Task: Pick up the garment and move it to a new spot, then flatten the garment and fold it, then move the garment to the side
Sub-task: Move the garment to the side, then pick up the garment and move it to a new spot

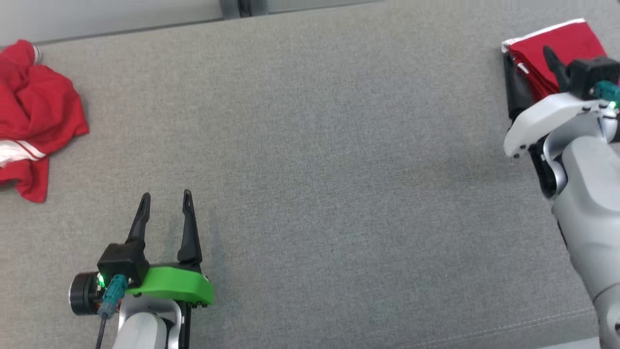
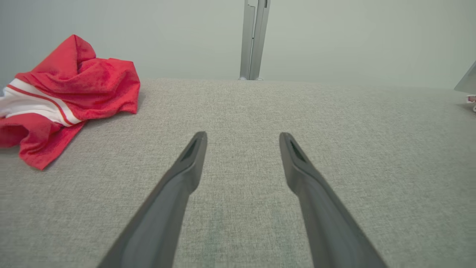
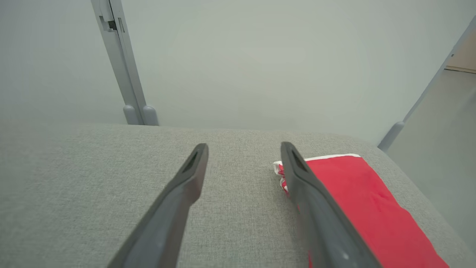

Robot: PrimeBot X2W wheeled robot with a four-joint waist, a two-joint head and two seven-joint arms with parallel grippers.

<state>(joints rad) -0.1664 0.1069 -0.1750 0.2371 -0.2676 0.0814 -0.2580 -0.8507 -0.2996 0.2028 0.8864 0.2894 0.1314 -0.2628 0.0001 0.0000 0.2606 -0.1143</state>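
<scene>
Lying well apart on grey cushion (image 1: 339,169): crumpled garment (image 1: 38,111), folded garment (image 1: 576,41).

Coarse woven cloth surface (image 1: 310,145), smooth red cloth folded garment (image 3: 372,208), matt dark plastic left gripper (image 2: 242,136)

Soft, even, bright light falls from overhead on the matte grey cushion (image 1: 310,145). The crumpled red garment (image 2: 74,85) throws a faint shadow along its five o'clock edge. In the wrist views the dark fingers (image 2: 163,208) go soft toward six o'clock, and the post (image 3: 119,63) at eleven o'clock leans with wide-angle distortion.
</scene>
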